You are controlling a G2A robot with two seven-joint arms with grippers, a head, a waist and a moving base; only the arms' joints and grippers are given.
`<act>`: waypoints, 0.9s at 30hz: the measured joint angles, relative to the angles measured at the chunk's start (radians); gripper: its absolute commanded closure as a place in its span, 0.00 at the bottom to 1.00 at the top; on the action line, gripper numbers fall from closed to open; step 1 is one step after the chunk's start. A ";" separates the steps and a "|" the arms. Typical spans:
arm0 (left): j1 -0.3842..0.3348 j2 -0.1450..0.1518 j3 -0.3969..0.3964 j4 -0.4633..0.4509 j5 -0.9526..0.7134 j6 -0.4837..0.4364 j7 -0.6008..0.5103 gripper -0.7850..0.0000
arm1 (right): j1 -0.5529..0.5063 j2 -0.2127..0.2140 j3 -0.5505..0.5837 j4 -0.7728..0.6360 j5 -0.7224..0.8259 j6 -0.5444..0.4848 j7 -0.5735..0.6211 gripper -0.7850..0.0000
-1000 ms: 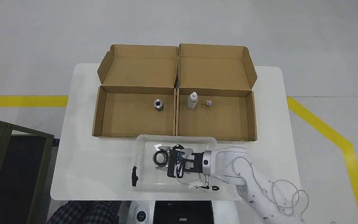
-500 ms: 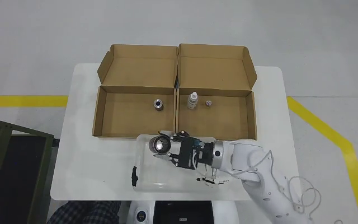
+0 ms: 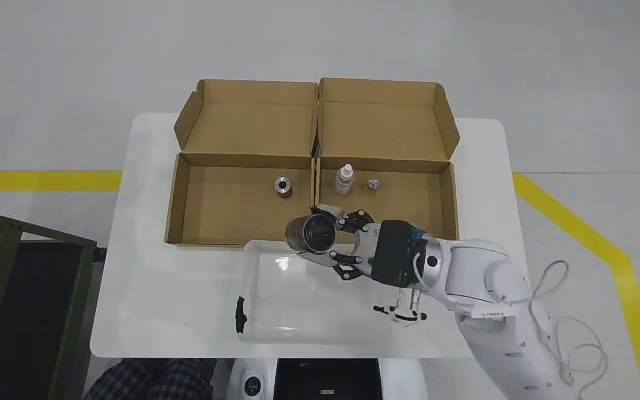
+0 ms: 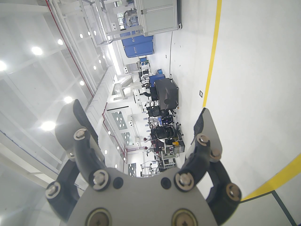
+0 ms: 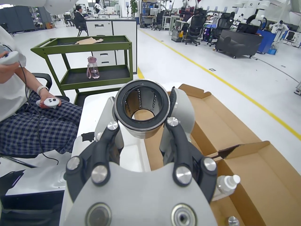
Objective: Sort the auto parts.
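Note:
My right gripper [image 3: 325,240] [image 5: 142,116] is shut on a metal cylindrical bearing [image 3: 311,233] [image 5: 142,109], a hollow sleeve with ball rows inside. It hangs above the far rim of the clear plastic tray [image 3: 262,300], near the front wall of the cardboard boxes. The left box [image 3: 195,205] holds a small metal bushing [image 3: 283,185]. In the right box [image 3: 425,210] stand a white bottle [image 3: 344,179] [image 5: 224,184] and a small round part [image 3: 373,184]. My left gripper [image 4: 141,123] is open, with nothing between its fingers, pointing out at the hall.
A black part [image 3: 239,313] lies at the tray's left edge. The white table [image 3: 145,260] has free room left of the boxes. A green cart [image 5: 94,55] stands beside the table, and a seated person's hand holds a controller [image 5: 50,101].
My right gripper has lifted the bearing out of the tray and carried it up and away, toward the boxes. The arm has drawn to the right.

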 measured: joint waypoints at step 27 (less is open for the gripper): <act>0.000 0.000 0.000 0.000 0.000 0.000 0.000 0.00 | -0.019 0.021 0.058 -0.022 0.043 -0.008 -0.042 1.00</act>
